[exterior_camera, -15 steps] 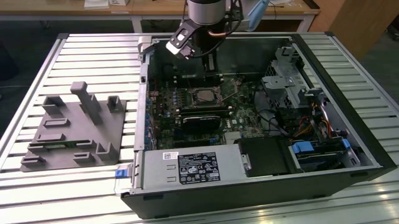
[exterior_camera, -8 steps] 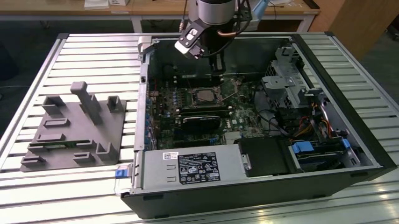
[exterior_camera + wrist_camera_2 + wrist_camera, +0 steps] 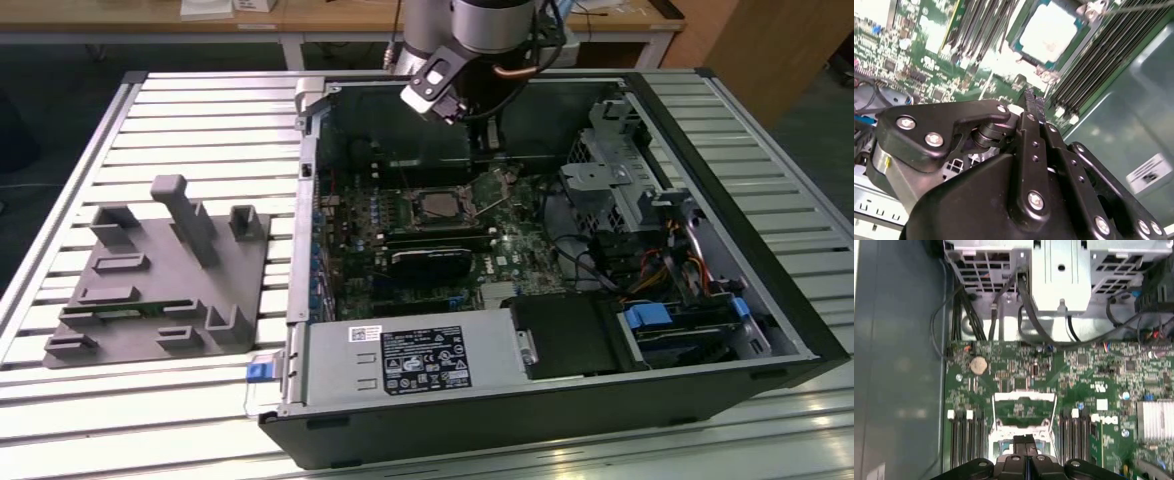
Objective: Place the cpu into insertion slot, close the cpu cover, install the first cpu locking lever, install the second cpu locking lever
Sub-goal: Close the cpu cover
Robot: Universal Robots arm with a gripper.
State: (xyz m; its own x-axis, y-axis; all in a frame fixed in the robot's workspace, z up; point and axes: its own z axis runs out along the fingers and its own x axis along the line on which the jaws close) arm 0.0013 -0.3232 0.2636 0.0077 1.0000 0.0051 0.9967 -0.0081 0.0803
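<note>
On the table (image 3: 200,120), at the exterior view's left, a grey fixture (image 3: 160,270) stands close beside the open computer case (image 3: 534,410). My hand (image 3: 483,140) hangs clenched on nothing over the motherboard, near the insertion slot (image 3: 438,205), whose centre looks pale there. The second wrist view shows the cpu (image 3: 1049,31) pale, lying flat and face up in the slot, square to its rim. Memory slots (image 3: 966,440) flank it.

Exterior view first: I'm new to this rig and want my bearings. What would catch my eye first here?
The open computer case on the slatted table, with the arm reaching down into it. In the second wrist view the pale cpu lies in the insertion slot, just beyond the closed gripper. A grey fixture sits at the exterior view's left.
</note>
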